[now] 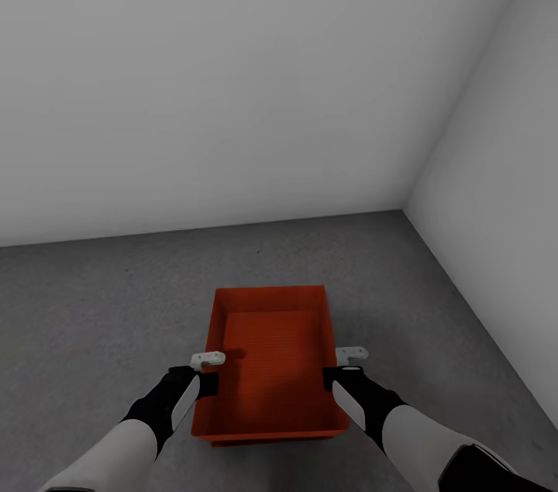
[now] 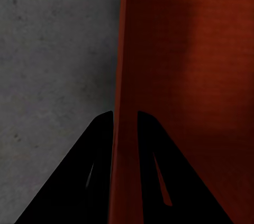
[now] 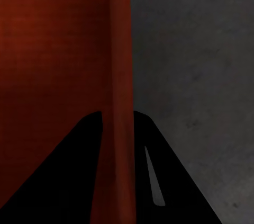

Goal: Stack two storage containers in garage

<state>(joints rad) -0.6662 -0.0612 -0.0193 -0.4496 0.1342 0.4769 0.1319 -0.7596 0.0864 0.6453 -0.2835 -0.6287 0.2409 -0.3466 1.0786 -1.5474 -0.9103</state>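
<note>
1. Orange-red rectangular open-top storage container (image 1: 271, 360): plain straight walls, empty inside, held between both arms over the dark grey mottled concrete floor (image 1: 93, 306), near a corner of plain grey-white walls (image 1: 232, 73). Long axis runs away from the robot.
2. Left gripper (image 1: 203, 372): straddles the container's left long wall; in the left wrist view its two black fingers (image 2: 95, 150) sit one on each side of the wall, closed to its thickness.
3. Right gripper (image 1: 341, 368): grips the opposite long wall the same way, one finger (image 3: 84, 150) inside, one outside. Both arms are equally near, at roughly mid-length.
4. Undetermined: whether the container's base touches the floor or hangs just above; its underside is hidden.
5. Judgement: lowering and release come next, calling for level, simultaneous opening.
</note>
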